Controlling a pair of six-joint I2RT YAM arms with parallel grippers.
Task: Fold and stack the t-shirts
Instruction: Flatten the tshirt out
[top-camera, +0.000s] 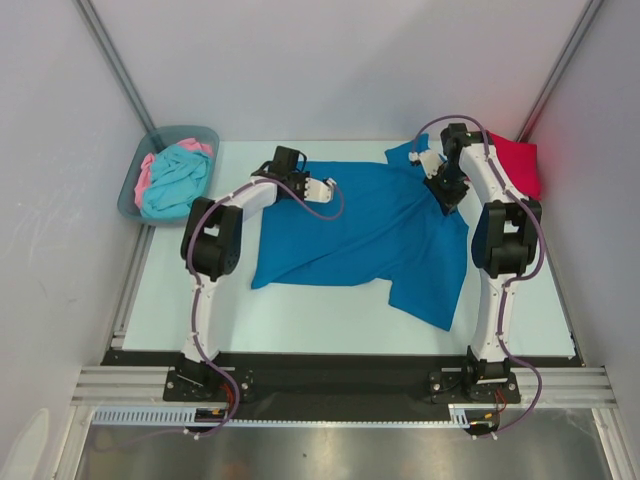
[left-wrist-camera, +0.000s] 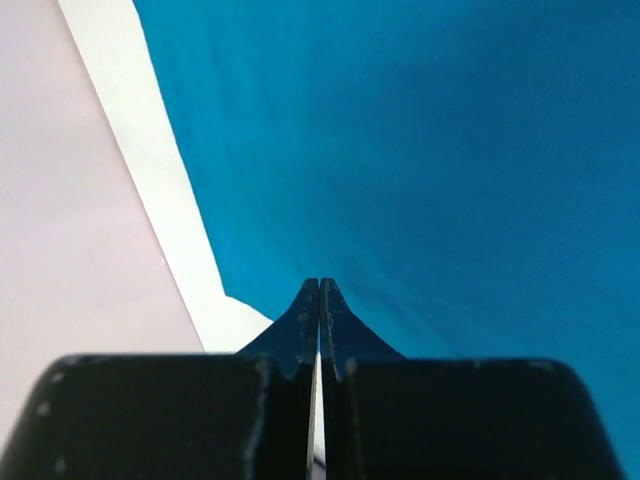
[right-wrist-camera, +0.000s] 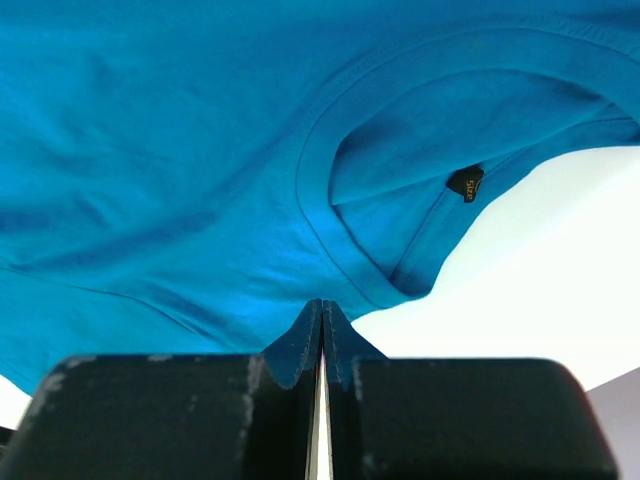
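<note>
A deep blue t-shirt lies spread over the middle of the table, one sleeve pointing toward the near right. My left gripper sits at its far-left edge, jaws shut with the blue cloth at their tips. My right gripper is at the far right of the shirt, shut on the cloth just beside the collar, whose black label shows inside. A bright red t-shirt lies at the back right corner behind the right arm.
A grey-blue bin at the back left holds a turquoise t-shirt and a pink one. Pale table shows in front of the blue shirt. Walls close in on the left, back and right.
</note>
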